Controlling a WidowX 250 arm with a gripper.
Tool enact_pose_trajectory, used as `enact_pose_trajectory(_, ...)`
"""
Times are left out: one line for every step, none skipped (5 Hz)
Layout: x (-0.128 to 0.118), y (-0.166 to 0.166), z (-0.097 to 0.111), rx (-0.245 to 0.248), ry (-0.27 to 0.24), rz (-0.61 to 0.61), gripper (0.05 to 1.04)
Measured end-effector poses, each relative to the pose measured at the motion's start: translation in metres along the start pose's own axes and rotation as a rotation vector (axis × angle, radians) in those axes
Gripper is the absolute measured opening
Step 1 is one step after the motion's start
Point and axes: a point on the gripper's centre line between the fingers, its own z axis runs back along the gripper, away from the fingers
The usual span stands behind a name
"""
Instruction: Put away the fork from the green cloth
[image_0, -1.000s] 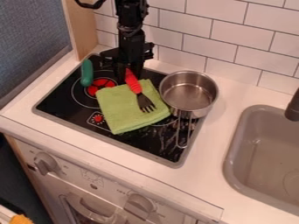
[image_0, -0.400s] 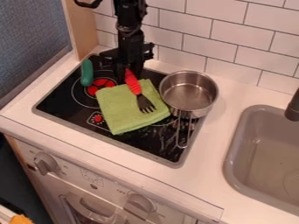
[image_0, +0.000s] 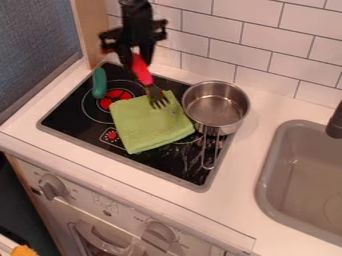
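The gripper (image_0: 135, 57) hangs over the back of the stove, shut on the red handle of the fork (image_0: 141, 70). The fork tilts down toward the right, its dark tines over the upper part of the green cloth (image_0: 148, 127). Whether the tines touch the cloth I cannot tell. The cloth lies flat on the black stove top, left of the pot.
A metal pot (image_0: 215, 107) stands at the stove's right side, its handle toward the front. At the back left lies a green object (image_0: 99, 83). The grey sink (image_0: 304, 175) is on the right, and a tiled wall (image_0: 260, 45) runs behind.
The gripper has gone up and slightly left with the fork in it. The tines have moved from the middle of the cloth to its upper edge.
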Motion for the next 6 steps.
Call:
enact_pose_trajectory(0.002, -0.03, 0.022, 0.018, 0.011, 0.039, 0.429)
enact_pose_trajectory(0.01, -0.059, 0.02, 0.009, 0.002, 0.073, 0.429)
enact_pose_trajectory(0.02, -0.091, 0.009, -0.017, 0.006, 0.102, 0.429)
enact_pose_trajectory(0.024, -0.105, -0.005, -0.052, 0.036, 0.144, 0.429)
enact_pose_trajectory(0.021, -0.114, -0.026, -0.041, 0.01, 0.179, 0.429)
enact_pose_trajectory(0.013, -0.114, -0.044, -0.048, -0.009, 0.173, 0.429)
